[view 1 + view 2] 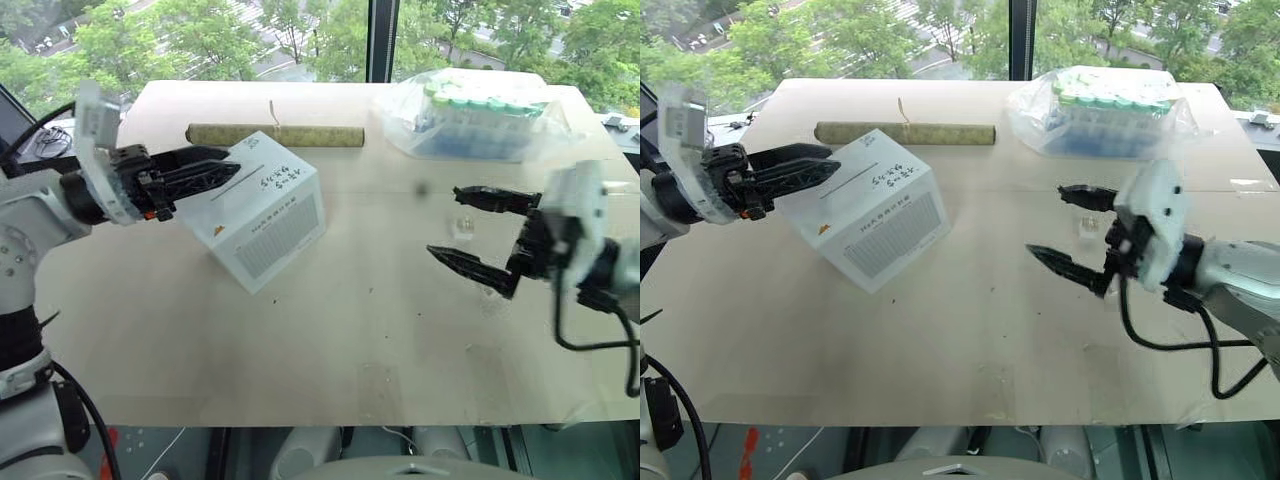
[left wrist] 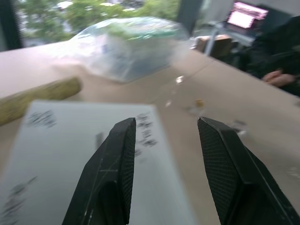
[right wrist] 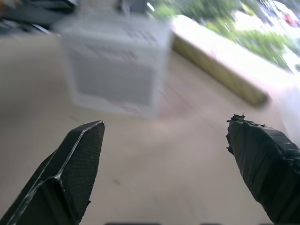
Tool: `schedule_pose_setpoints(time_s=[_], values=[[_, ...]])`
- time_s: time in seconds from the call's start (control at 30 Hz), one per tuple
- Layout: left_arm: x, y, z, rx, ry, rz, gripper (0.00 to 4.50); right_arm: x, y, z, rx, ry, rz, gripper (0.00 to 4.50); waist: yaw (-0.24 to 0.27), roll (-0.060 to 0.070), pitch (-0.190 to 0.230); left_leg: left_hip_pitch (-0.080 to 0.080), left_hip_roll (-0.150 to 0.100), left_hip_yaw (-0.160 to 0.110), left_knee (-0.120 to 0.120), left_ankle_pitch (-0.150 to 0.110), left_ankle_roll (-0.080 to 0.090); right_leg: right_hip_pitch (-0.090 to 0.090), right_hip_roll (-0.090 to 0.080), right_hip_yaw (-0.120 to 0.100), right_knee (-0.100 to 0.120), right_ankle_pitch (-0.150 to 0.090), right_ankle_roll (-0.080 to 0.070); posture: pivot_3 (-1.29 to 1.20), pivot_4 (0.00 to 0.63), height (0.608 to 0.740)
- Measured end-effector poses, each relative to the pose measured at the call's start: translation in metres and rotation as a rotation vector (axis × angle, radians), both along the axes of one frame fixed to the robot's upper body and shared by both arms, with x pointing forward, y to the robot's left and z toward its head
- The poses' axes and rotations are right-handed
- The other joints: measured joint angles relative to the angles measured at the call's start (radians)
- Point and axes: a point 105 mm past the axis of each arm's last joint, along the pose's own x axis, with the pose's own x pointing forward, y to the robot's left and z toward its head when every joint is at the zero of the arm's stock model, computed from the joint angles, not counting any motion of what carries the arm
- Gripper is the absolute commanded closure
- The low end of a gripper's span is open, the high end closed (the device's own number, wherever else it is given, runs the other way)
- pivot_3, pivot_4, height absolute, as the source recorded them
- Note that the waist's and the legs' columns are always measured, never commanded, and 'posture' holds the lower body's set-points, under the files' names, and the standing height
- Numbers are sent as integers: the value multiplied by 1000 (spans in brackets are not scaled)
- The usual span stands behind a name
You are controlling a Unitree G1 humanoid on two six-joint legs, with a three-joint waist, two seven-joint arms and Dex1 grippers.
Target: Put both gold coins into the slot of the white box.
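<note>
Your white box (image 1: 262, 208) sits flat on the left of the table (image 1: 330, 350), turned at an angle, and your left gripper (image 1: 222, 165) is at its top face with the fingers partly apart, one over the box top and one past its edge; I can't tell whether it bears on the card at all. That box looks like light, hollow cardboard, so expect it to tip or slide under any push. Steady it by the edges, not the faces. I see a thin dark line on the top face, likely the slot (image 1: 242, 176). Your right gripper (image 1: 458, 226) hangs over bare table with its jaws spread wide and nothing between them. Just beyond it lies a small clear piece and, in the left wrist view, a tiny yellow speck, probably a coin (image 2: 199, 101); the other coin I can't pick out. Coins that thin and slick want a pinch across the rim. There's black handwriting on the top face, a grey fine-print panel on the side, a small orange logo (image 1: 219, 233); none of it reads.
</note>
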Motion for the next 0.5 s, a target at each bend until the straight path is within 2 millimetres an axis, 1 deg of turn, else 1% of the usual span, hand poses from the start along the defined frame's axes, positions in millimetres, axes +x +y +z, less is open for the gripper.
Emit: schedule_pose_setpoints(time_s=[0.03,0.07,0.13,0.17,0.2,0.27,0.4,0.5], values=[[-7,-9,3,4,-7,-46,2430,11,-5,-9,-23,31,-72,0,0,0,0,0,0,0,0,0,0,0,0,0,0,0,0,0,150,740],[-14,-18,3,14,-14,-93,2386,21,-8,-15,-24,54,-130,245,0,0,0,0,0,0,0,0,0,0,0,1,0,0,0,0,150,740],[-24,-34,2,21,-26,-151,2370,33,-10,-25,-12,101,-208,768,0,1,0,1,1,1,-1,0,0,0,0,2,0,0,0,0,150,740],[-29,-43,0,24,-34,-178,2370,39,-9,-29,-10,116,-240,1199,-1,1,0,0,1,1,-1,0,0,0,0,4,0,0,0,0,150,740],[-33,-50,-3,28,-35,-201,2370,42,-9,-33,-15,128,-264,1199,-1,1,0,0,1,2,-1,0,0,0,0,5,0,0,0,0,150,740],[-43,-70,-14,33,-33,-228,2370,51,-15,-44,-45,158,-353,1199,0,1,0,0,0,2,0,0,0,0,0,6,0,0,0,0,150,740],[-49,-84,-31,67,-25,-193,2370,59,-24,-53,-67,176,-452,1199,-1,1,0,1,0,3,-1,0,0,0,0,6,0,0,0,0,150,740],[-50,-92,-40,64,-29,-161,2370,67,-34,-62,-85,189,-549,1199,1,1,0,1,0,4,-1,0,0,0,0,6,1,0,-1,0,150,740]])
